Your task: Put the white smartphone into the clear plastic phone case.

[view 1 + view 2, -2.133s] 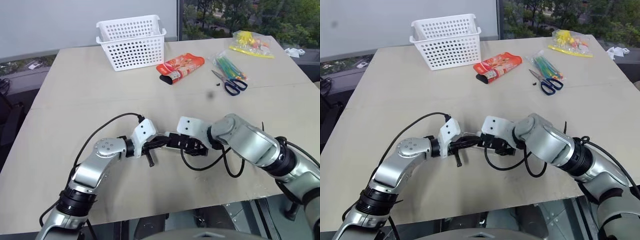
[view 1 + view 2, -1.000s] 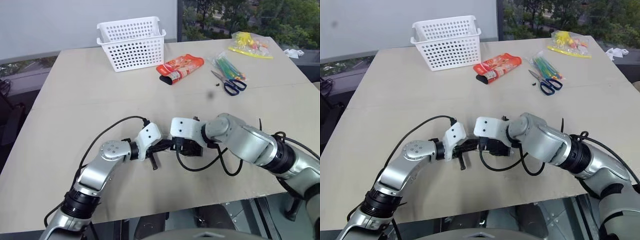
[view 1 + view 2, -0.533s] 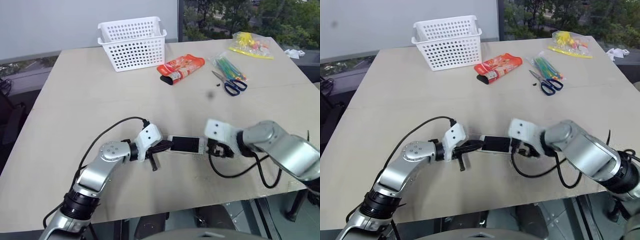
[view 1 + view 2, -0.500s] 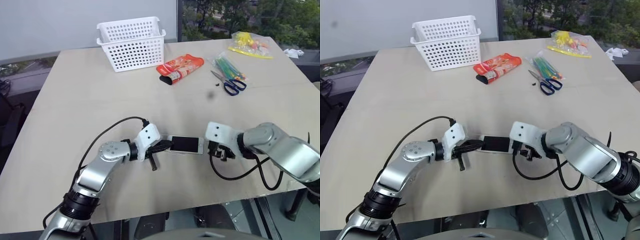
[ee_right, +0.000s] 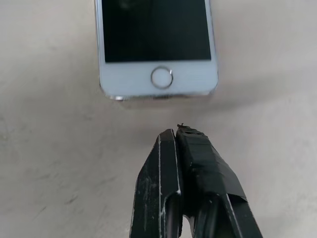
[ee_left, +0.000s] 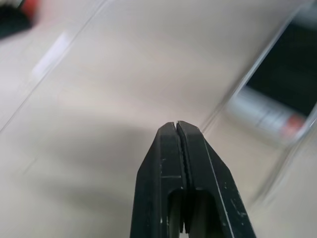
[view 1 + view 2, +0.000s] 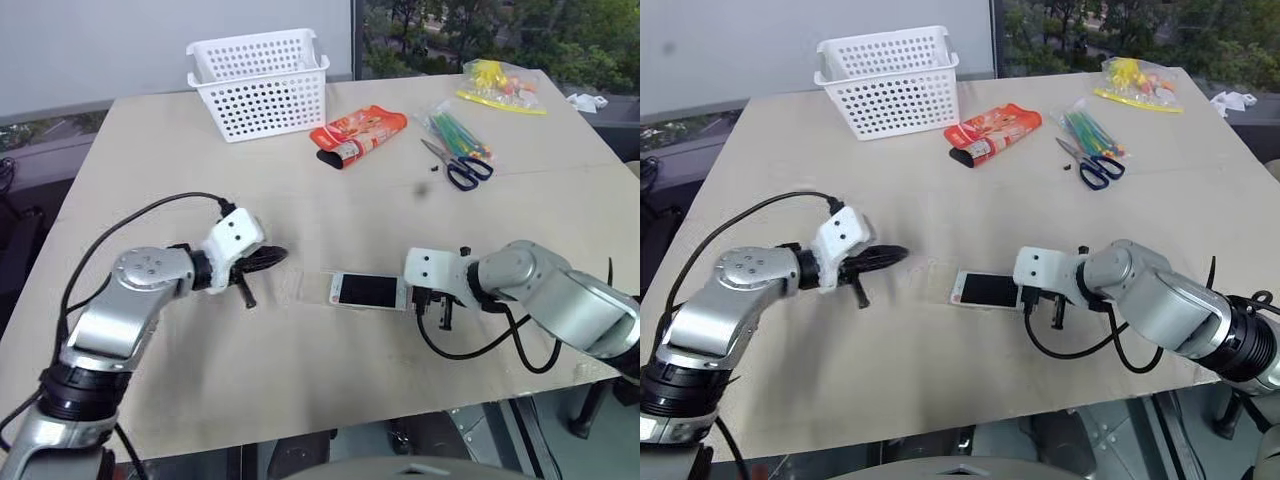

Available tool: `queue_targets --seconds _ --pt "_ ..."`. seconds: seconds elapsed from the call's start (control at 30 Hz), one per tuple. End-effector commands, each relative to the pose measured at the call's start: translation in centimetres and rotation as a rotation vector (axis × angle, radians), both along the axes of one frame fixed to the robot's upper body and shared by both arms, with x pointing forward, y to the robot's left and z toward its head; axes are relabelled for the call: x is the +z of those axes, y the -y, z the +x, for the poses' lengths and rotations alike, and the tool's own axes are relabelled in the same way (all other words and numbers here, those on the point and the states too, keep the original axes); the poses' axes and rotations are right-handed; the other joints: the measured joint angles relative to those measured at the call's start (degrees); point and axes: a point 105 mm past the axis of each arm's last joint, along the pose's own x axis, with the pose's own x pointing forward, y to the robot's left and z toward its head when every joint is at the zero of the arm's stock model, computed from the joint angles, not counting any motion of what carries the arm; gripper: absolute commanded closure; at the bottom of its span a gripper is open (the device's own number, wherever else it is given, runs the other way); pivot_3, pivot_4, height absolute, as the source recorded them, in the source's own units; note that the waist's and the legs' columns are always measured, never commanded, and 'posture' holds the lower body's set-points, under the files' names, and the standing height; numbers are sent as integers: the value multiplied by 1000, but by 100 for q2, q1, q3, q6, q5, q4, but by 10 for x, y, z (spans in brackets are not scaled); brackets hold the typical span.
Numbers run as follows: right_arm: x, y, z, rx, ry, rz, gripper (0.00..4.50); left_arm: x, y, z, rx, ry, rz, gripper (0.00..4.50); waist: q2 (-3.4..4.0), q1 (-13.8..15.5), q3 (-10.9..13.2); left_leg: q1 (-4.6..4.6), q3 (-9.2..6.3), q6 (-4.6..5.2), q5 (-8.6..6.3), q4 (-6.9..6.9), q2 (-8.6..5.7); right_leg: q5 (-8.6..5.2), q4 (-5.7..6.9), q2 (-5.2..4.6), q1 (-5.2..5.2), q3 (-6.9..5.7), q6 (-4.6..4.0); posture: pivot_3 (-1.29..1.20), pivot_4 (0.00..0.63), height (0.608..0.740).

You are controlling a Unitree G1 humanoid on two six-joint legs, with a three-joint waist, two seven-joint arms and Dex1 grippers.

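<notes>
In the left eye view, the flat white smartphone (image 7: 368, 291) with its black screen is seen lying face up on the beige table (image 7: 300, 190), its left end over the faintly outlined clear plastic phone case (image 7: 318, 288). It is judged stiff, slick and best pinched by its long edges. In the right eye view, the left gripper (image 7: 888, 255) is seen clenched empty, well left. In the right wrist view, the right gripper (image 5: 177, 134) is clamped on nothing, just short of the home-button end.

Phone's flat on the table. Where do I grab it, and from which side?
Use the right gripper: take the phone by its two long edges near the home-button end, coming down from above. It lies flat, screen up, so only the thin rim offers hold. The gripper is shut, short of that end; open it first.
</notes>
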Motion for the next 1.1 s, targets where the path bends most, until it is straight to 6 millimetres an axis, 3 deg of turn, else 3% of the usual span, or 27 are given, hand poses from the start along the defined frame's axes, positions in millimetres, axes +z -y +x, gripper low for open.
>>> queue_targets --seconds 0.03,0.17,0.37,0.6,0.87,0.97,1.1 --pt "7 -3 2 22 38 3 4458 -16 3 -7 -19 -40 15 4500 0 21 1 -7 0 1 -1 0 -1 0 -1 -1 -4 0 0 0 150 740" --pt "8 -5 2 26 39 3 4458 -30 25 -10 -48 -68 -45 4500 3 79 -1 -47 -21 0 0 19 -5 1 -2 -6 -25 -18 -1 0 150 740" --pt "8 -12 3 42 34 12 4458 -32 64 -14 -115 -85 -174 4500 3 92 -2 -45 -19 1 0 28 -14 3 2 -12 -19 -16 -1 0 150 740" --pt "7 -40 4 74 19 64 4458 -30 88 -19 -144 -109 -264 4500 3 51 -2 -42 -23 0 1 29 -12 3 12 -9 -19 -18 -1 0 150 740" --pt "6 -56 3 93 7 88 4458 -32 92 -22 -154 -127 -269 4500 2 17 -3 0 -18 -1 2 31 -10 4 25 -4 10 -13 -2 0 150 740" --pt "3 -46 2 67 2 76 4458 -29 84 -19 -139 -114 -256 4500 2 15 -3 13 -15 -1 2 31 -9 3 36 -2 14 -8 -2 0 150 740" --pt "9 -20 5 3 6 112 4458 -12 58 -10 -103 -56 -204 4500 1 31 -2 8 -17 -1 2 31 -9 3 41 -2 11 -10 -2 0 150 740"
